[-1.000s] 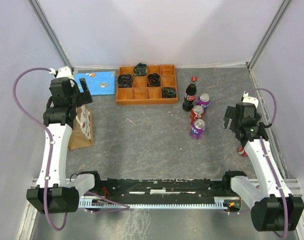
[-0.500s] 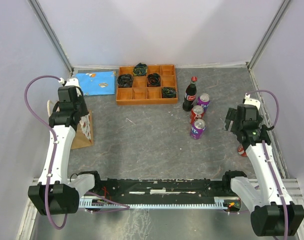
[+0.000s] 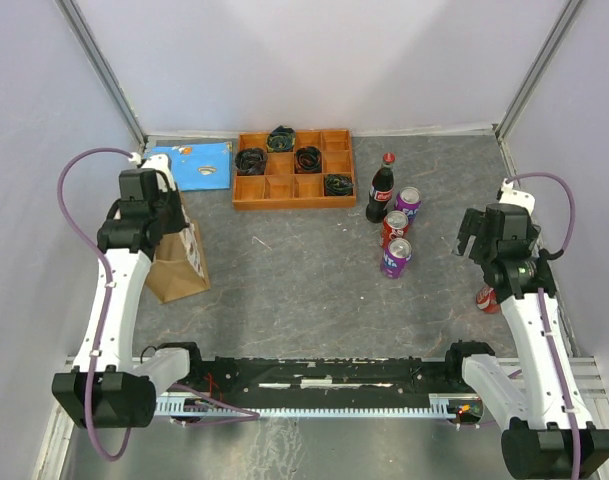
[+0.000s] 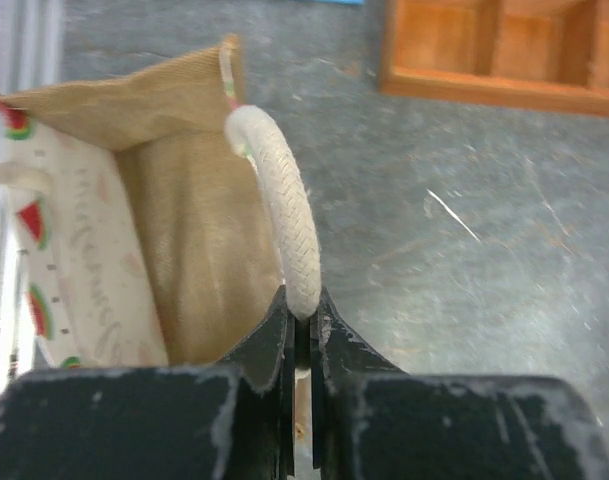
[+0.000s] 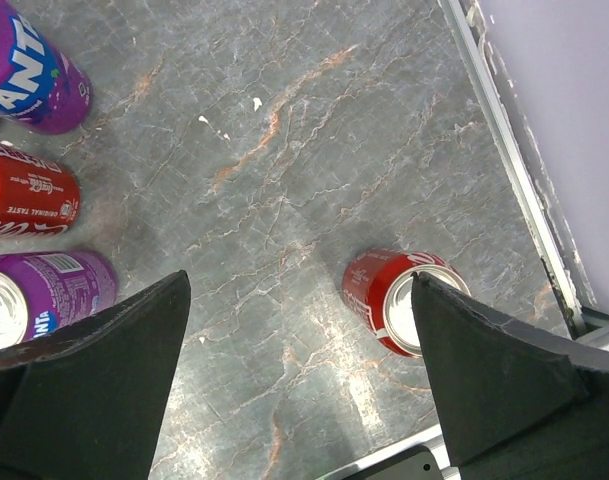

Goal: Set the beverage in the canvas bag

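Reaching over the canvas bag point(image 4: 184, 230), the left gripper point(image 4: 302, 325) is clamped on its handle point(image 4: 282, 215); the right gripper point(image 5: 299, 285) is spread wide.

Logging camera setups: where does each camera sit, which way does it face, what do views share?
Top external: above, behind the arms, looking down on the table; both arms show.
Left wrist: on that wrist, looking past the left gripper, shut on the canvas bag's handle.
Right wrist: on that wrist, looking down through the open right gripper at a red can.
Shared: top also shows bag, can.
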You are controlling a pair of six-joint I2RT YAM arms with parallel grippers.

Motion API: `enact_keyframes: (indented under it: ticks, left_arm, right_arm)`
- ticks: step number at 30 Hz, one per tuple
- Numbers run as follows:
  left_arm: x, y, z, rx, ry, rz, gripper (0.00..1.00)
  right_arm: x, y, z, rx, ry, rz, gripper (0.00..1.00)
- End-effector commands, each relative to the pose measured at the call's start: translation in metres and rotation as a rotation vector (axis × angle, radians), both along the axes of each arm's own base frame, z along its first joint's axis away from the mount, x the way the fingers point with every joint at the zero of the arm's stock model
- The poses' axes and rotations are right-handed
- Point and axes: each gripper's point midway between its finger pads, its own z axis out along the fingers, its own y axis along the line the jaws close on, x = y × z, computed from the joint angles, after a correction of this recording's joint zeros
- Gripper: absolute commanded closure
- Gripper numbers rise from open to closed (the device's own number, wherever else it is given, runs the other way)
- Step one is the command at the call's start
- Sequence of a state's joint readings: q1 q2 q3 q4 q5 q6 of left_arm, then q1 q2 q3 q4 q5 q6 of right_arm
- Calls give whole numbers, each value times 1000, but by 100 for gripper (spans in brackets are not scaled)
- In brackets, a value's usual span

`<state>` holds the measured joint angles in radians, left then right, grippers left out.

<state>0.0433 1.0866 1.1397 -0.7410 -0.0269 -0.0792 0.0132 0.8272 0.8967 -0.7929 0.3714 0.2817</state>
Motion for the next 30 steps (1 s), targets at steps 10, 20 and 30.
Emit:
enact_keyframes:
  ticks: [10, 20, 30]
  left_arm:
    - [-9, -124, 47, -246, -159, -239, 97]
    - [-18, -215, 36, -309, -142, -370, 97]
    - [-34, -313, 27, -295, -133, -454, 97]
  right_arm:
    - [13, 9, 65, 28, -136, 42, 1]
    - [9, 5, 96, 5, -174, 36, 1]
    - [-15, -1, 99, -5, -176, 5, 1]
